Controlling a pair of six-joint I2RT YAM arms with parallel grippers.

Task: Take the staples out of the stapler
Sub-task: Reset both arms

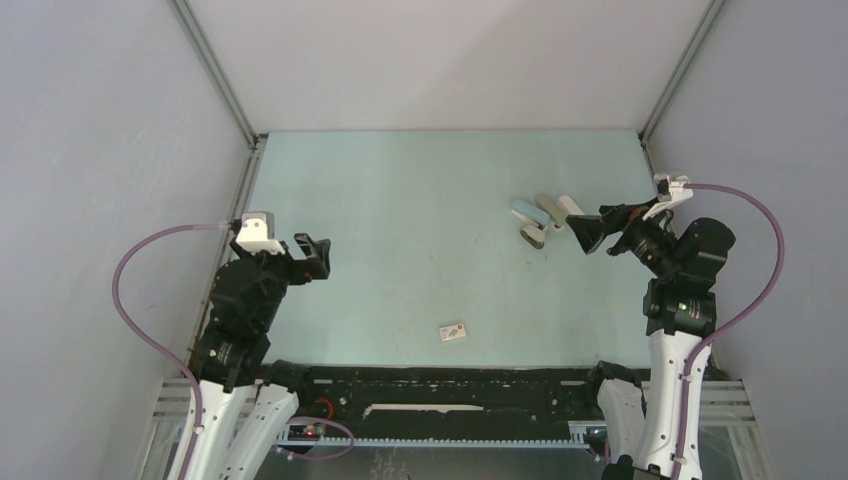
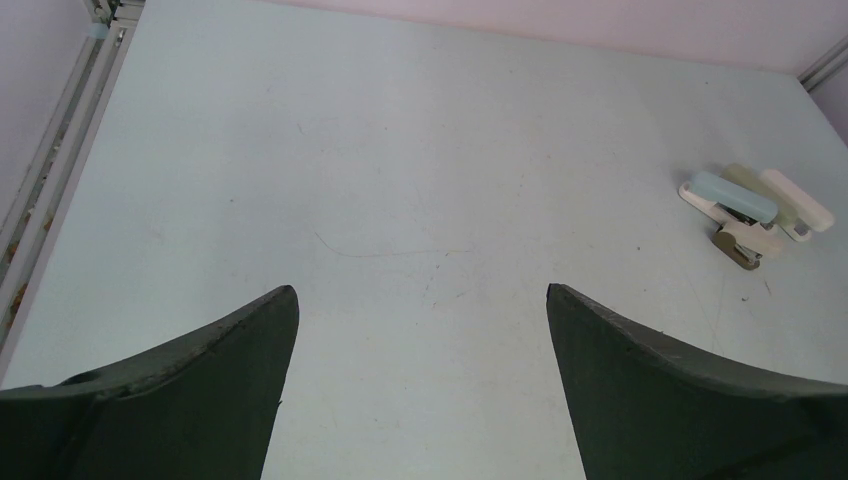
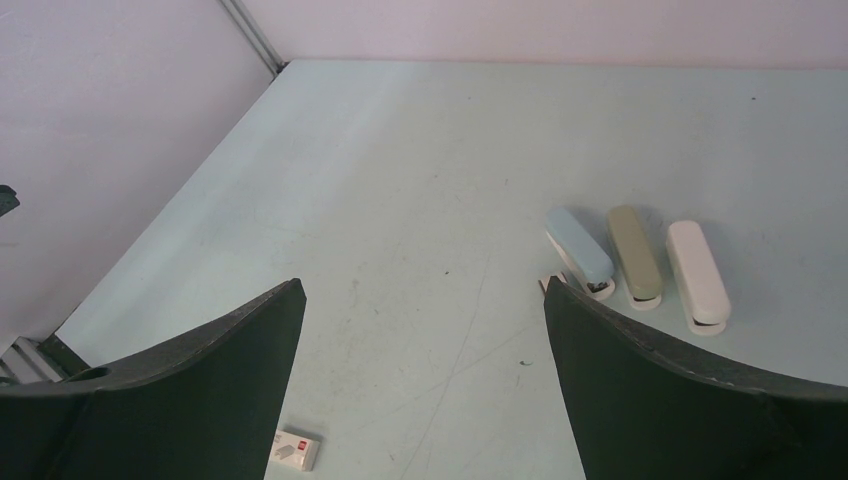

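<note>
From above, my left gripper (image 1: 318, 257) hangs released, jaws spread wide and holding nothing, far to the left of the stapler (image 1: 523, 209). The stapler is a slim, rounded bar of pale-blue plastic lying on the smooth, matte, pale-green surface (image 1: 400, 200). Just right of the stapler lie a green stapler (image 1: 548, 208) and a white stapler (image 1: 571, 206) of the same rounded shape, the three side by side. Just in front of the stapler sits a squat dark tool (image 1: 534, 236) with a whitish part. My right gripper (image 1: 585, 233) is released and empty too, near the stapler on its right, its black jaws turned toward the row. A small flat white box (image 1: 453, 332) lies well apart from the stapler, nearer my bases.

From my left wrist, the two dark, matte, wedge-shaped fingers (image 2: 240, 370) stand wide apart with only faintly scratched surface between them. The stapler (image 2: 735, 196) lies far off to the upper right, its blue top over a whitish base. The dark tool (image 2: 738, 245) is close against its near side; I cannot tell whether they touch.

From my right wrist, my fingers (image 3: 650, 390) are likewise spread. The stapler (image 3: 579, 246) lies flat just beyond the right finger, with the green stapler (image 3: 635, 251) beside it and the white stapler (image 3: 697, 273) next. The box (image 3: 297, 449), bearing a red mark, lies well to the stapler's left.
</note>
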